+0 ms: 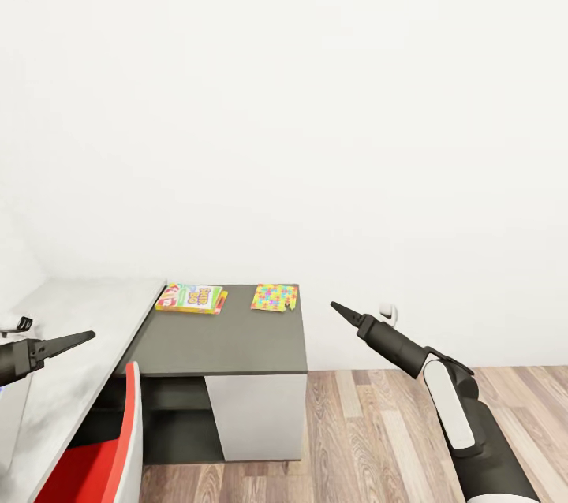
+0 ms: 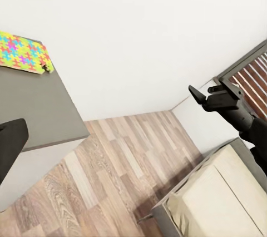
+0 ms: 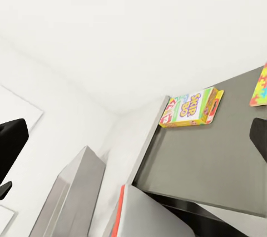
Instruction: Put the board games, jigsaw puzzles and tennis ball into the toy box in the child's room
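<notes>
White wall ahead; the SKIP-BO board game (image 1: 190,298) lies flat beyond my left gripper (image 1: 79,340), the nearer one, wide open like my right gripper (image 1: 339,309).

Matt grey table (image 1: 213,345), wood-plank floor (image 1: 371,432)
</notes>
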`<state>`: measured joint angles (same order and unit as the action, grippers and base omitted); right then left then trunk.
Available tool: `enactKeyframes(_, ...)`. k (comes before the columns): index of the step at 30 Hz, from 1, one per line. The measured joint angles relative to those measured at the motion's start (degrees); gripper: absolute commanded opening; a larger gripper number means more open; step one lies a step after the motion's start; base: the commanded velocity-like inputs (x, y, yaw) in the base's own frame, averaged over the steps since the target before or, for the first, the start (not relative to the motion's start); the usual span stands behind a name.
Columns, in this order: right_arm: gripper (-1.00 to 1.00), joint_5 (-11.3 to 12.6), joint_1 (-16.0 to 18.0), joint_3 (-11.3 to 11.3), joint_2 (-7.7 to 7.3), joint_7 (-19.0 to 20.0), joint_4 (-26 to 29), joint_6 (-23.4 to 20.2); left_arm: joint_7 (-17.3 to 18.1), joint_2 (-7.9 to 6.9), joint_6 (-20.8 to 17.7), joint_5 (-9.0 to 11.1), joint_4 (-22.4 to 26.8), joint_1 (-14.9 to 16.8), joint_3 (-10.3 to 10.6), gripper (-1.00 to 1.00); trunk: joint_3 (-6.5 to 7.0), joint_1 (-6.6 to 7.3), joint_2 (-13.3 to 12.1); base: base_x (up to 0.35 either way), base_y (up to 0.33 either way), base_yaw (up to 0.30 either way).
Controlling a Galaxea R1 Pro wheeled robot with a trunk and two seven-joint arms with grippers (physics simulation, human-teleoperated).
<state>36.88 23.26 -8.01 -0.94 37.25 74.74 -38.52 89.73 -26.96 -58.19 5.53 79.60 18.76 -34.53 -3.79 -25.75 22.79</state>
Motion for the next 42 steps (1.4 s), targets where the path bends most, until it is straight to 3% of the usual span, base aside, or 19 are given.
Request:
enactKeyframes(15,1.0,0.39,-0.01,-0.05,-0.03,0.1,0.01,-0.01,0.01,0.01,0.0,-0.02,0.01,0.02,0.01,1.0,0.81,-0.01,0.0,-0.136,0.0,-0.156)
enactKeyframes(42,1.0,0.49,0.01,-0.12,-0.04,-0.11,-0.02,0.06,0.01,0.29,0.26,0.08,0.02,0.02,0.18,1.0,2.78,0.0,0.03,-0.006,0.0,-0.203)
